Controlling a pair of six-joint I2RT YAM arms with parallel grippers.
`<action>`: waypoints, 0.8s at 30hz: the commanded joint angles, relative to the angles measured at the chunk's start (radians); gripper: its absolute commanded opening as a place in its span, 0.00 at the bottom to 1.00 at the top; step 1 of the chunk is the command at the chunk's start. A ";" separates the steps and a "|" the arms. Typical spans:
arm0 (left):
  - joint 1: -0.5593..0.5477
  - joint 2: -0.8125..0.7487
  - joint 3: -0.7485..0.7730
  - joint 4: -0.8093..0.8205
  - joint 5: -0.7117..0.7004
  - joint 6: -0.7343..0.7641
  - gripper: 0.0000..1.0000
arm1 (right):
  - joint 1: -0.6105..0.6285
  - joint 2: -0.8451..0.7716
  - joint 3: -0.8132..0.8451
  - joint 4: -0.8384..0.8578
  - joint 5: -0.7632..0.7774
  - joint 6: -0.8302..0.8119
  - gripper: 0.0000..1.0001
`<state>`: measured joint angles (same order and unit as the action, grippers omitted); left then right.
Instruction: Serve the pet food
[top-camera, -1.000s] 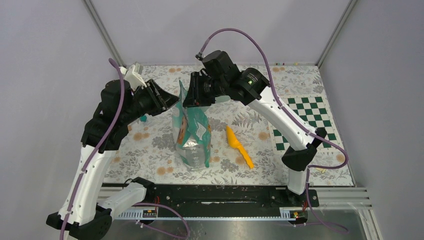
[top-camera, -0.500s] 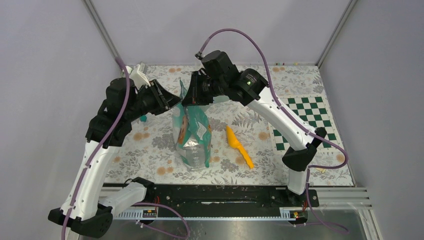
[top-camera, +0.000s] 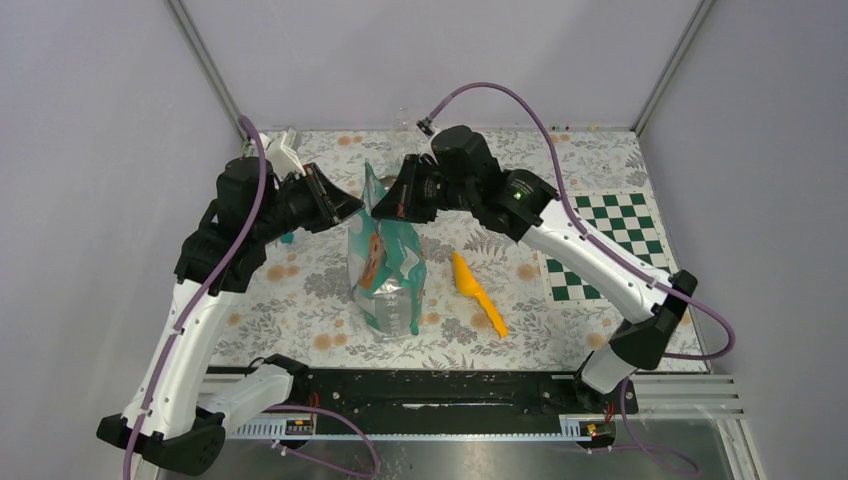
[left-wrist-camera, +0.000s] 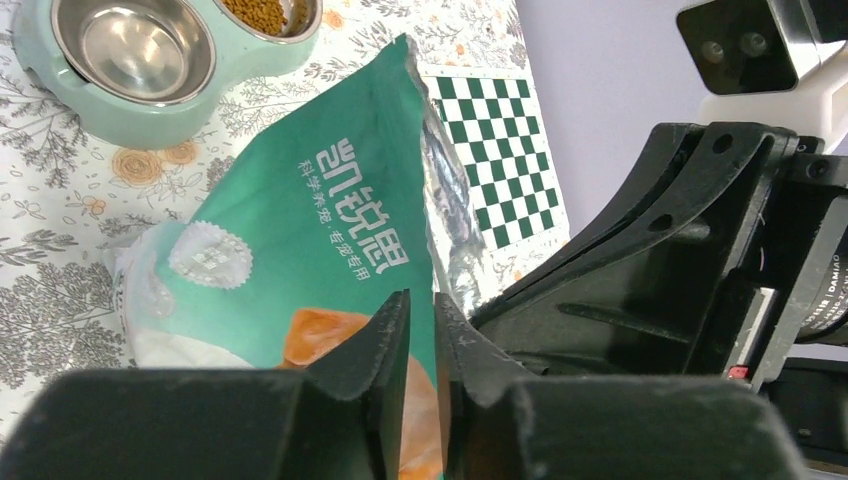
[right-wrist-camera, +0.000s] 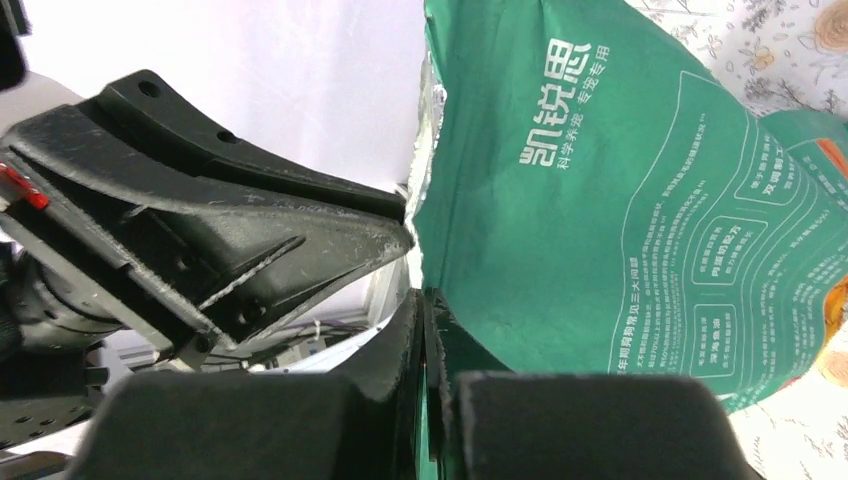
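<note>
The teal-and-white pet food bag (top-camera: 385, 262) stands upright at the table's middle. My left gripper (top-camera: 352, 208) is shut on the left side of its top edge. My right gripper (top-camera: 384, 206) is shut on the right side. In the left wrist view the fingers (left-wrist-camera: 390, 335) pinch the bag (left-wrist-camera: 310, 230) by its foil-lined edge. In the right wrist view the jaws are closed flat on the bag's wall (right-wrist-camera: 620, 190). Brown kibble (left-wrist-camera: 268, 10) lies in one cup of a teal double bowl (left-wrist-camera: 120, 110); the other cup is bare steel. The bag's contents are hidden.
An orange scoop (top-camera: 478, 293) lies on the floral cloth right of the bag. A green checkered mat (top-camera: 612, 240) lies at the right. The double bowl is mostly hidden under my right arm. Cage posts and walls stand behind.
My right arm has swung its elbow out to the right and its wrist has shifted right and lower, still on the bag. The bag's top has spread slightly. My left gripper has barely moved.
</note>
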<state>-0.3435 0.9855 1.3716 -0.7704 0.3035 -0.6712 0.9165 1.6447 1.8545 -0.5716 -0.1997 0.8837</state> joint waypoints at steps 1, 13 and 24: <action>0.004 0.007 -0.003 -0.021 -0.011 0.052 0.10 | -0.023 -0.112 -0.114 0.205 -0.002 0.091 0.00; 0.003 0.010 0.050 -0.011 0.037 0.023 0.29 | -0.028 -0.094 -0.113 0.218 -0.047 0.104 0.00; 0.003 -0.042 -0.010 0.089 0.170 -0.014 0.47 | -0.028 -0.091 -0.121 0.189 -0.060 0.143 0.00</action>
<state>-0.3431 0.9646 1.3804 -0.7696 0.3878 -0.6659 0.8898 1.5703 1.7226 -0.4358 -0.2272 0.9997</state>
